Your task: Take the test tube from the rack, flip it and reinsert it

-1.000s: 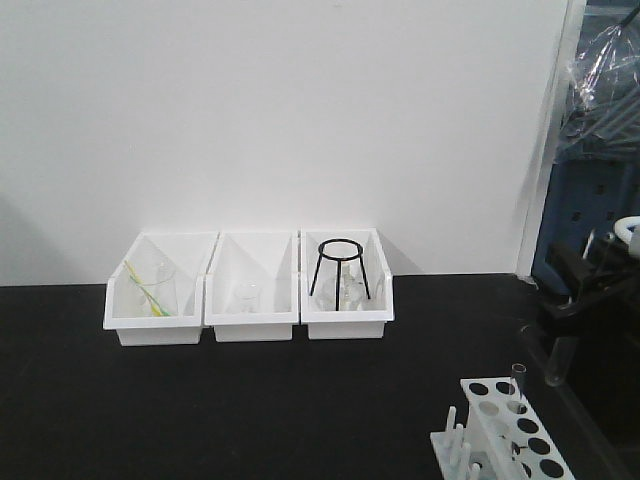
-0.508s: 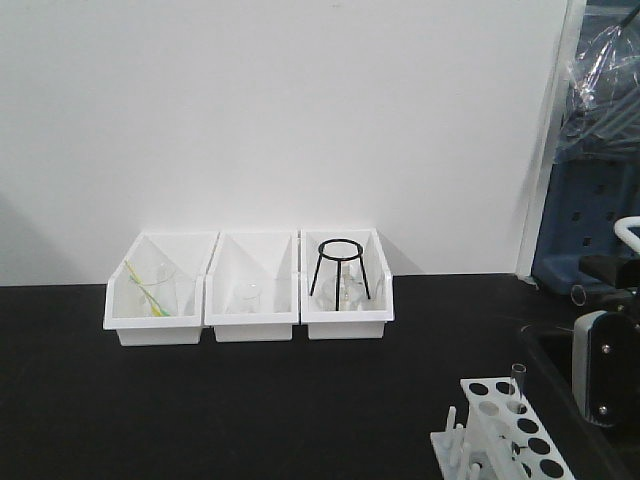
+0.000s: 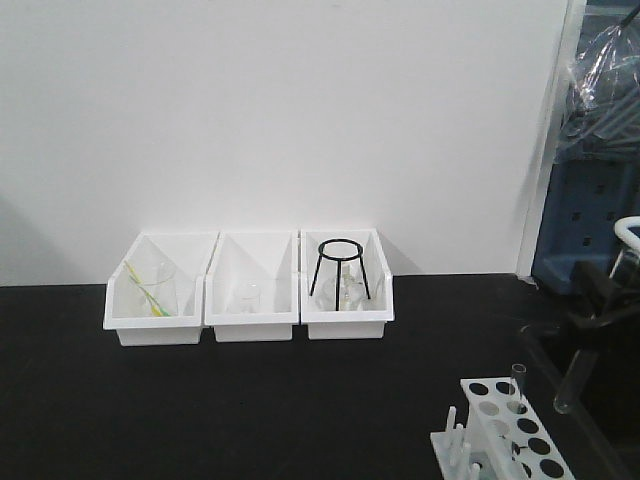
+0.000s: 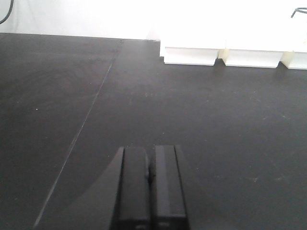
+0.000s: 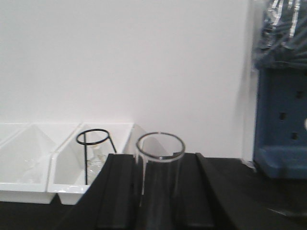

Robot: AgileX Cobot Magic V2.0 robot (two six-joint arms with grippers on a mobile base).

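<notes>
My right gripper (image 3: pixel 592 318) is at the right edge of the front view, above and right of the white rack (image 3: pixel 484 425). It is shut on a clear test tube (image 3: pixel 566 392) that hangs down below the fingers, tilted a little. In the right wrist view the tube (image 5: pixel 160 152) sits between the two black fingers of the gripper (image 5: pixel 160 165), its open dark rim pointing up and toward the camera. A second clear tube (image 3: pixel 517 383) stands upright in a rack hole. My left gripper (image 4: pixel 150 160) is shut and empty over the black table (image 4: pixel 201 105).
Three white storage bins (image 3: pixel 250 318) stand in a row against the back wall; the right one holds a black wire tripod (image 3: pixel 339 265), the others glassware. White pegs (image 3: pixel 455 440) line the rack's left side. Blue equipment (image 3: pixel 590 210) stands at the far right.
The right wrist rolled over half a second ago, showing the gripper's body, and has rolled back. The held tube now hangs slightly lower and further right than one second ago. The rack has not moved.
</notes>
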